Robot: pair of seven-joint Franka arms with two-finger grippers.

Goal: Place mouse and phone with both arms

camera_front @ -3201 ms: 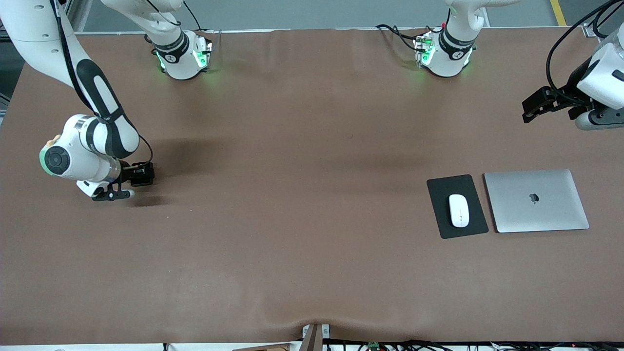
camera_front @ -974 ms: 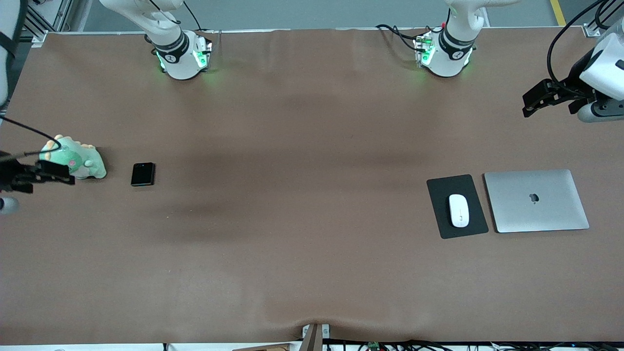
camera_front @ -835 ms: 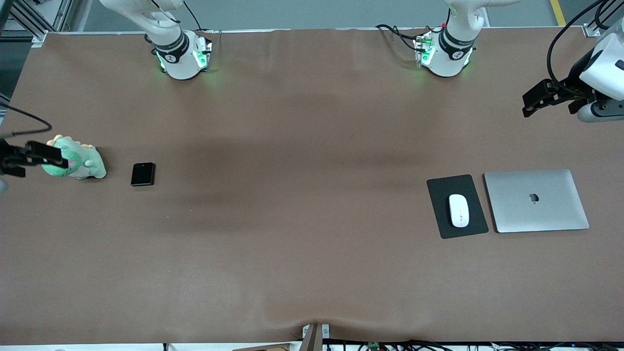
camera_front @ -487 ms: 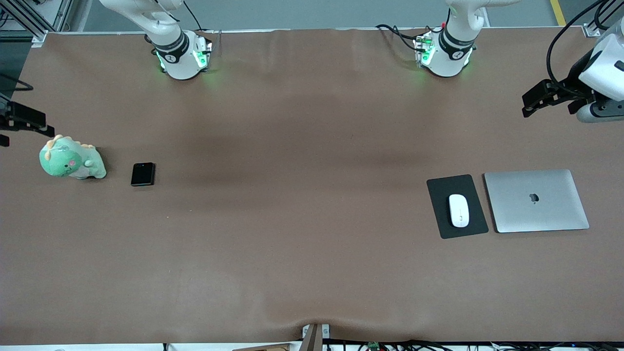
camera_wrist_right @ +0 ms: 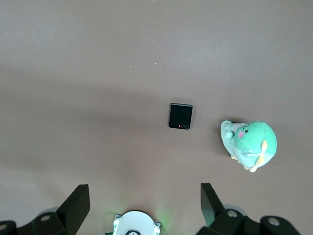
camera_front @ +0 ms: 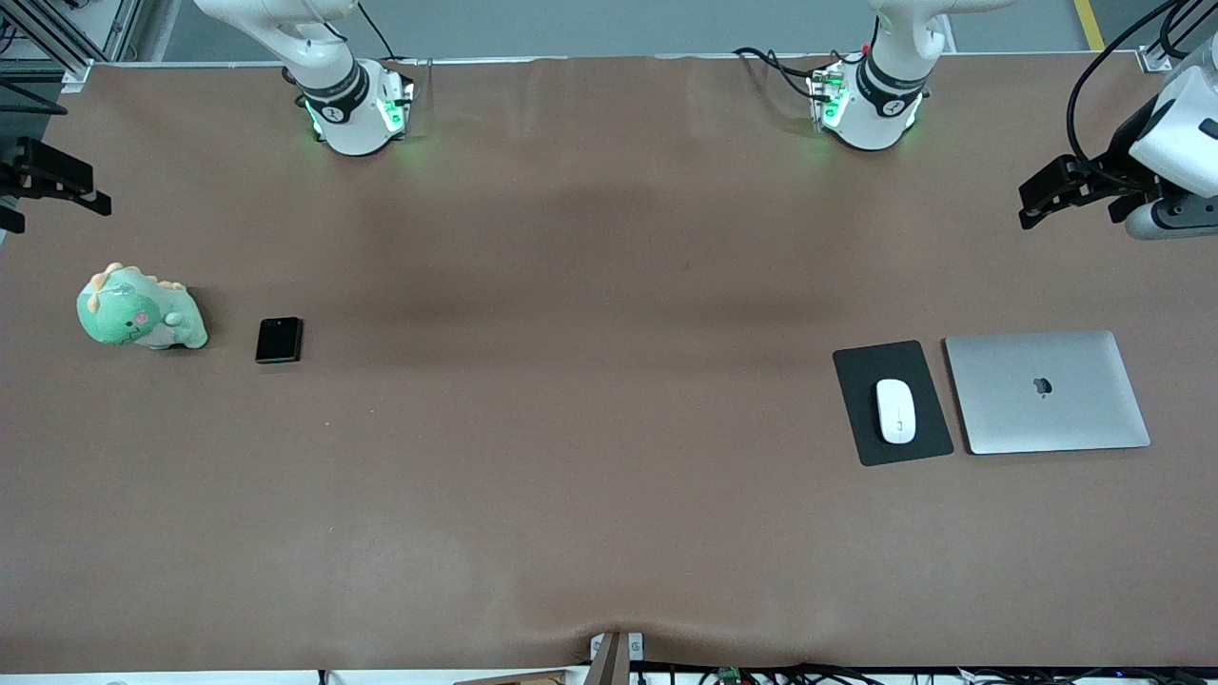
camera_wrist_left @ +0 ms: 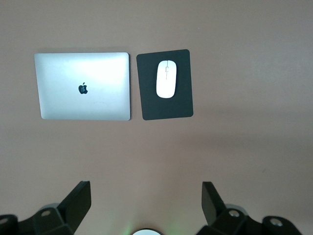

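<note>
The white mouse (camera_front: 895,411) lies on a black pad (camera_front: 861,376) beside a closed silver laptop (camera_front: 1047,392), toward the left arm's end of the table. The black phone (camera_front: 279,340) lies flat beside a green plush toy (camera_front: 138,319), toward the right arm's end. My left gripper (camera_front: 1042,195) hangs open and empty, high above bare table at the table's end. In the left wrist view its fingers (camera_wrist_left: 78,198) frame bare table, with the mouse (camera_wrist_left: 167,79) well apart. My right gripper (camera_front: 67,185) is open and empty, high at the table's edge. The right wrist view shows the phone (camera_wrist_right: 180,116) far below it.
The laptop (camera_wrist_left: 83,86) and pad (camera_wrist_left: 166,107) sit side by side. The plush toy (camera_wrist_right: 249,144) stands close to the phone. The two green-lit arm bases (camera_front: 357,109) (camera_front: 866,105) stand along the table's edge farthest from the front camera.
The right gripper has let go of the phone beside the plush toy, risen and drawn back to the table's edge. The left arm has barely moved.
</note>
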